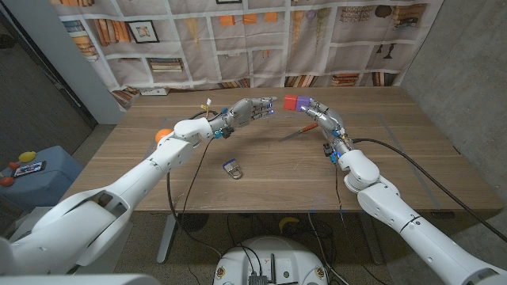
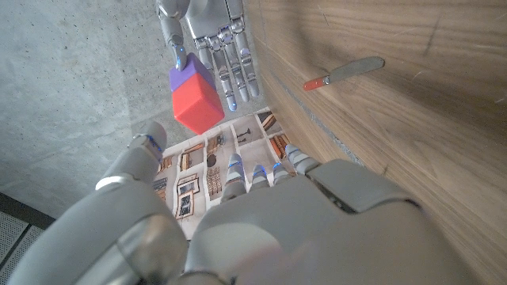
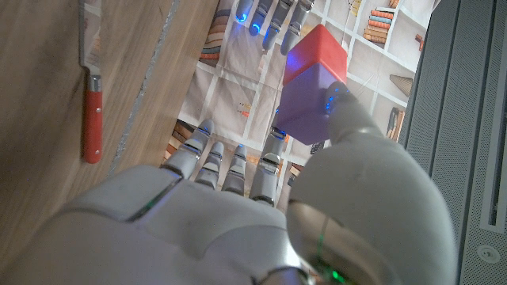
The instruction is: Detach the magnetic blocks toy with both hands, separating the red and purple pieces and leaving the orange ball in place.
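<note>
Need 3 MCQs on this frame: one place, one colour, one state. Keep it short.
1. Where is the orange ball?
A. on the table beside the left arm
B. in the right hand
C. on top of the blocks

2. What colour is the handle of the knife?
A. blue
B. red
C. green

3. The red and purple blocks are:
A. joined, held in the air by the right hand
B. apart on the table
C. held by the left hand

Key: 1 A, head view shows it by the left arm. 2 B, red in both wrist views. 3 A, left hand holds nothing.
</note>
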